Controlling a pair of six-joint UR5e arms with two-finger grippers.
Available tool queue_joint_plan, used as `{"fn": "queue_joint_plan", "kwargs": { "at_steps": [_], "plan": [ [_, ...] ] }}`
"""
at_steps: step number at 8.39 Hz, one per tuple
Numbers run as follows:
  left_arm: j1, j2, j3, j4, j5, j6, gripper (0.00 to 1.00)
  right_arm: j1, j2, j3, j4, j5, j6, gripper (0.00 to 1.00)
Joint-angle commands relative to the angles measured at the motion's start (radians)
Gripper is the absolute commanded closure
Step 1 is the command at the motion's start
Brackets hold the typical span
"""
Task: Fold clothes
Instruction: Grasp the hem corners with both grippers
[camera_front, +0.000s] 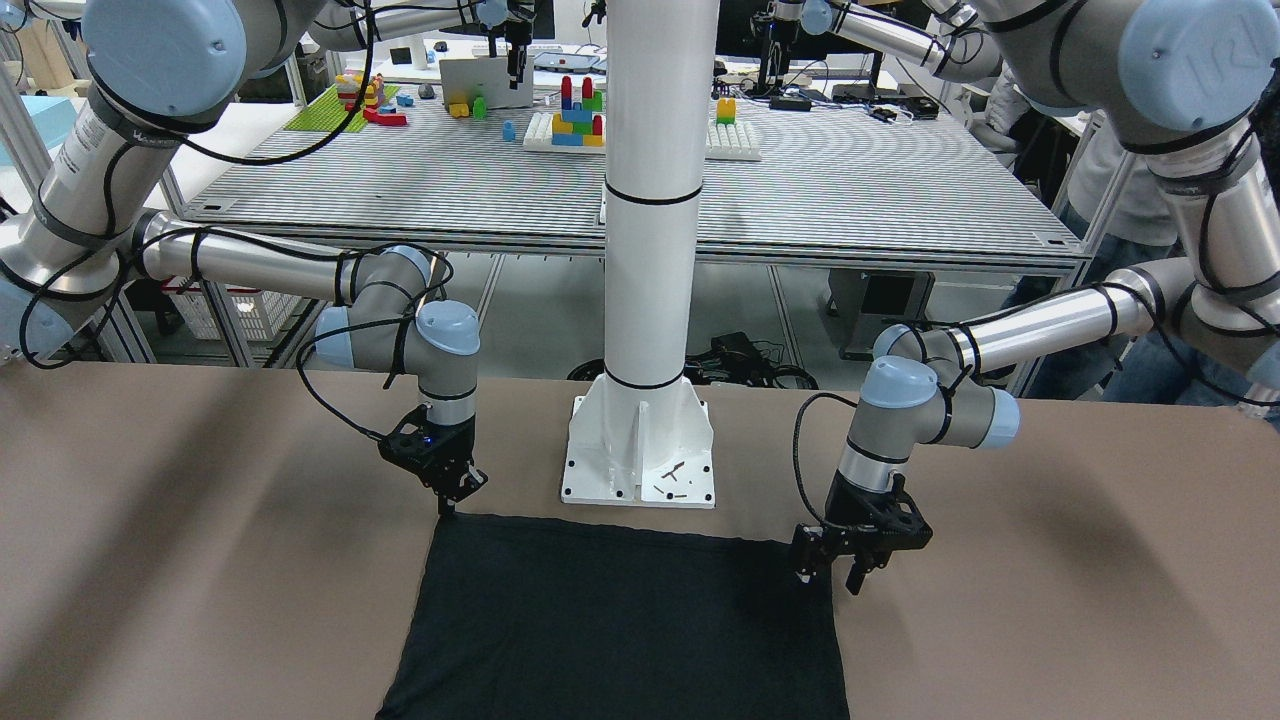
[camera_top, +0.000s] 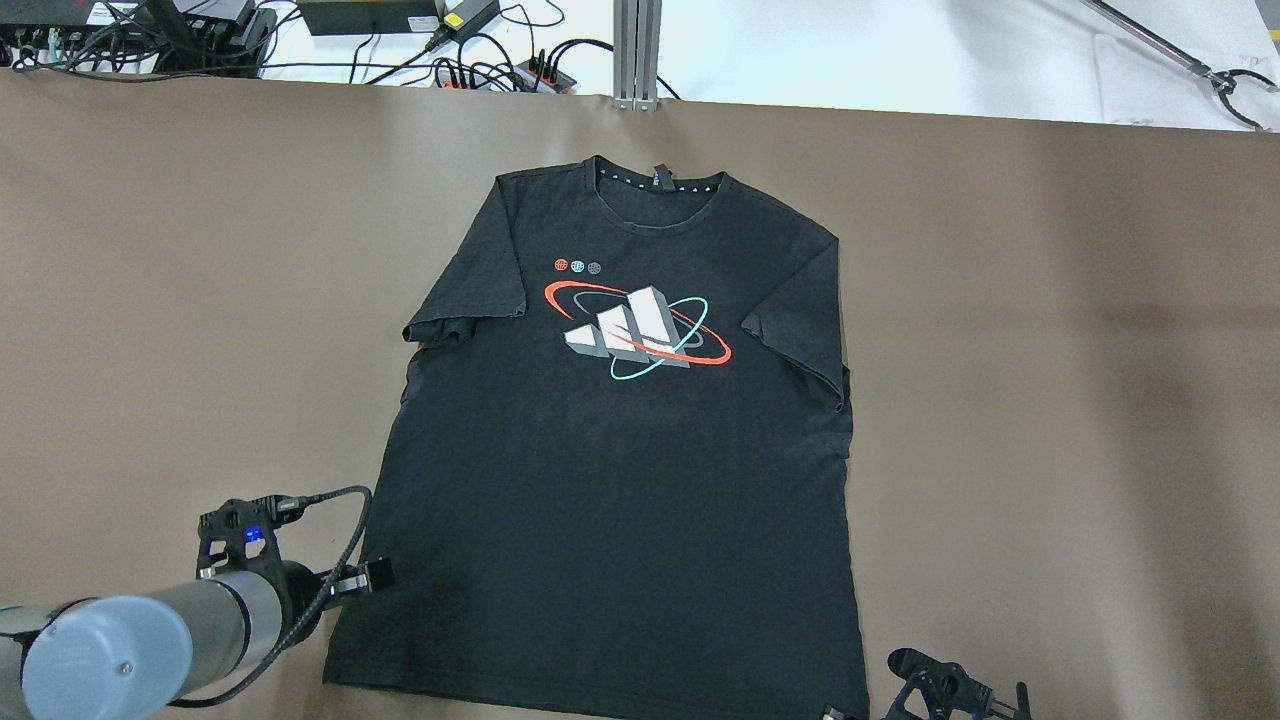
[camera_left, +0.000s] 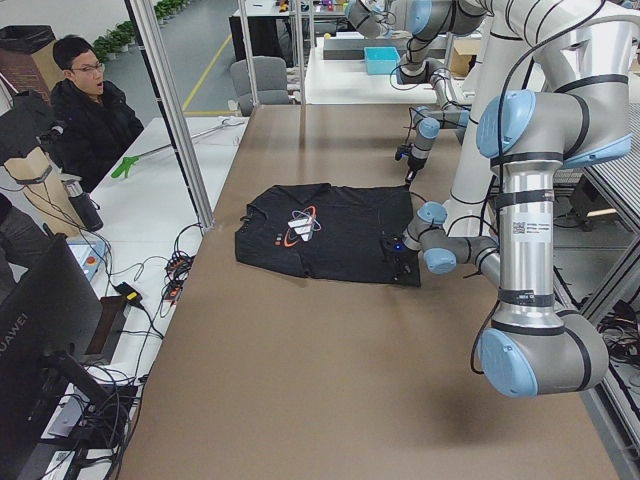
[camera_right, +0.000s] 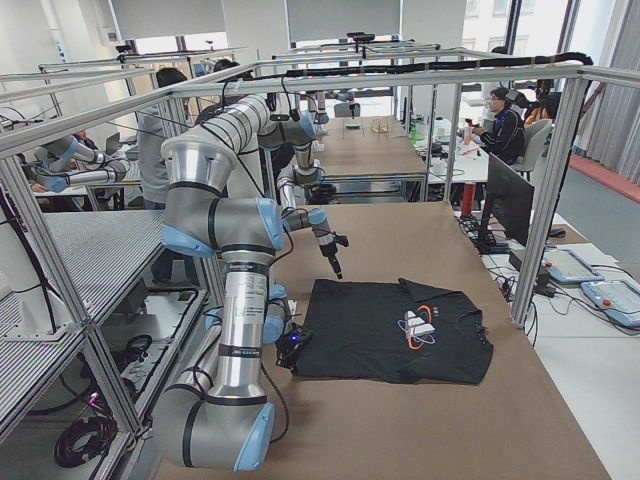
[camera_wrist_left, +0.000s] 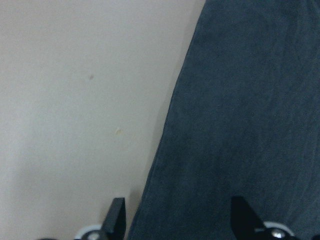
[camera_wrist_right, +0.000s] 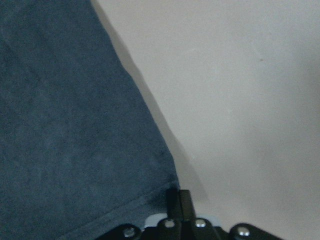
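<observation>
My left claw is wide open and empty, astride the T-shirt's 7 o'clock edge. My right claw is closed at the 5 o'clock corner, hold unconfirmed. Risk: a one-sided lift would skew the fold.

The overhead view sits behind the robot and looks forward and down on the counter, taking in the whole shirt. The front-facing view looks back from across the counter, slightly down, with the pillar at centre; it shares only the shirt's hem end. The two side views look along the counter from its ends, from farther off, sharing shirt and arms. Each wrist camera hangs close over the shirt's edge, with the left end effector and right end effector at the frame's bottom.
</observation>
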Motion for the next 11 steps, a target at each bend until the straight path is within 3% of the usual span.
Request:
{"fn": "queue_joint_plan", "kwargs": {
  "at_steps": [1, 6, 10, 11],
  "plan": [
    [0.121, 0.032, -0.011, 0.006, 0.06, -0.084, 0.36, 0.0, 0.0, 0.007, -0.002, -0.001, 0.001, 1.0],
    [0.16, 0.075, -0.02, 0.005, 0.085, -0.091, 0.53, 0.0, 0.0, 0.006, -0.002, -0.009, 0.001, 1.0],
    [0.183, 0.077, -0.02, 0.008, 0.085, -0.091, 0.58, 0.001, -0.006, 0.006, -0.002, -0.015, 0.001, 1.0],
    [0.187, 0.078, -0.02, 0.008, 0.085, -0.091, 0.64, 0.001, -0.006, 0.006, -0.002, -0.015, 0.0, 1.0]
  ]
}}
